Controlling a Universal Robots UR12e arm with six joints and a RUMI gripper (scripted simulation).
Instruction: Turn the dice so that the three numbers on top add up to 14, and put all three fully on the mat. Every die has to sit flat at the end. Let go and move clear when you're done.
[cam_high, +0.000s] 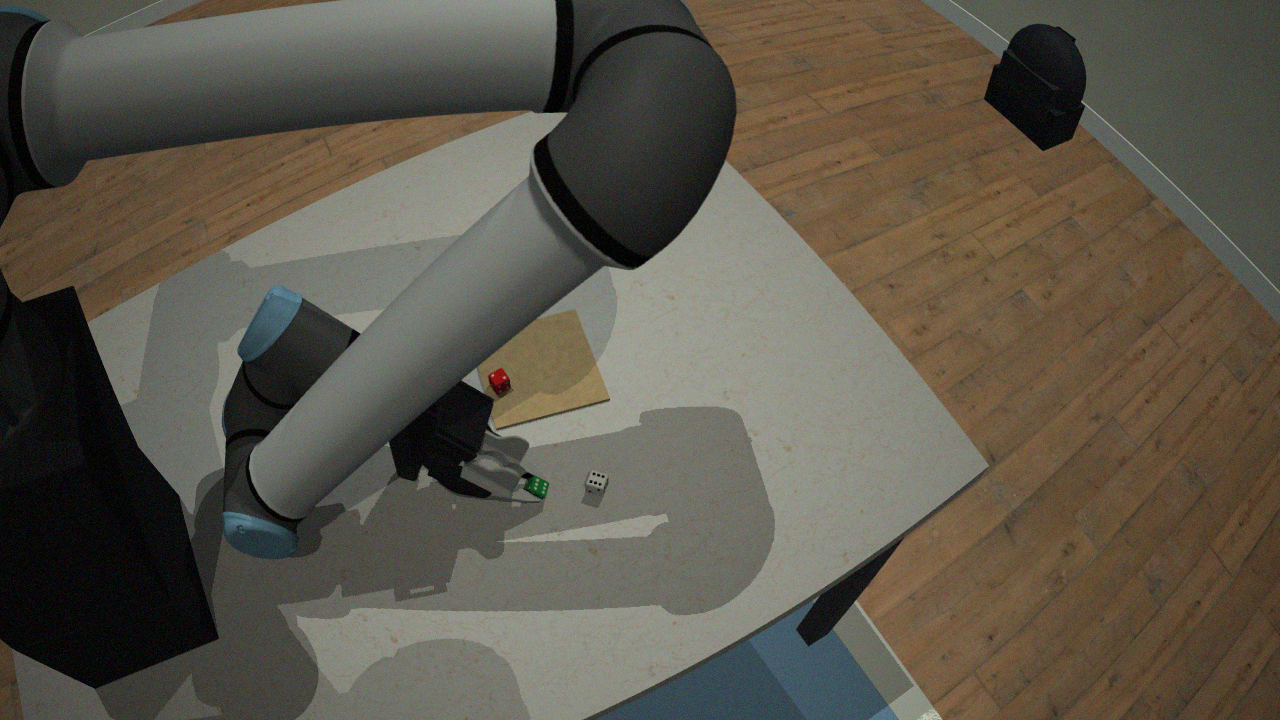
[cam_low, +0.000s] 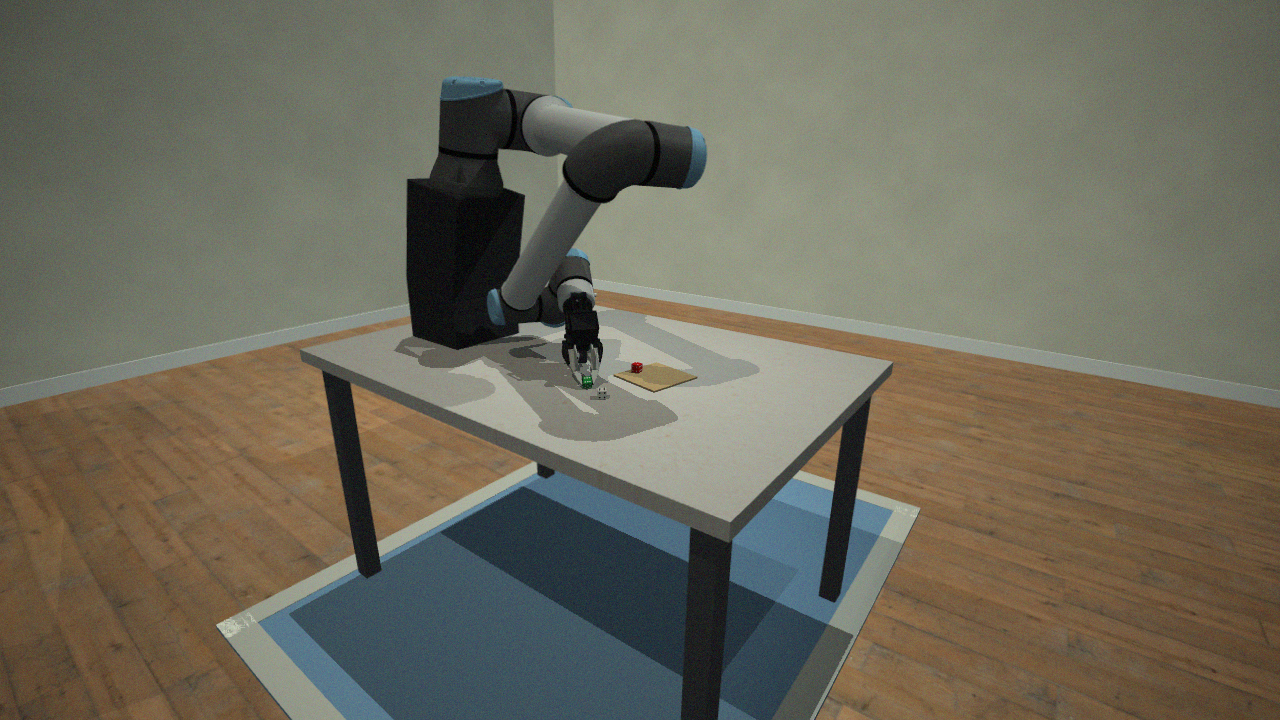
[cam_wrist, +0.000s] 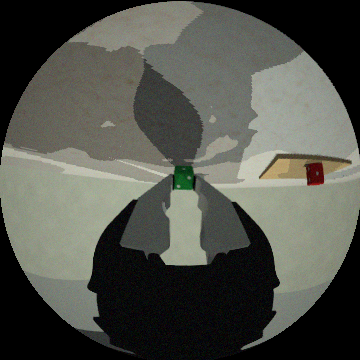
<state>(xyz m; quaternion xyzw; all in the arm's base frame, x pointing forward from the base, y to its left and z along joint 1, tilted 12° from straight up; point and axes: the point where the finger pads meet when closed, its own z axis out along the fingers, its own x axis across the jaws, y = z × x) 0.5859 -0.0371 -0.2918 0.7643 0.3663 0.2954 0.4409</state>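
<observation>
My gripper (cam_high: 530, 488) (cam_low: 587, 377) (cam_wrist: 183, 175) is tilted low over the table and shut on the green die (cam_high: 537, 487) (cam_low: 587, 382) (cam_wrist: 183, 178), which sits between the fingertips. Whether the green die touches the table, I cannot tell. The white die (cam_high: 596, 481) (cam_low: 601, 393) lies on the table just beyond the green one, off the mat, with several pips on its upper face; it is hidden in the wrist view. The red die (cam_high: 499, 381) (cam_low: 636, 367) (cam_wrist: 315, 174) rests on the tan mat (cam_high: 554, 358) (cam_low: 660, 377) (cam_wrist: 284, 168) near one edge. Its top number is too small to read surely.
The forearm passes above the table (cam_high: 760, 358) (cam_low: 760, 420) and covers a corner of the mat in the top view. The black robot pedestal (cam_high: 80, 501) (cam_low: 456, 268) stands at the table's far end in the exterior view. Arm shadows fall around the dice.
</observation>
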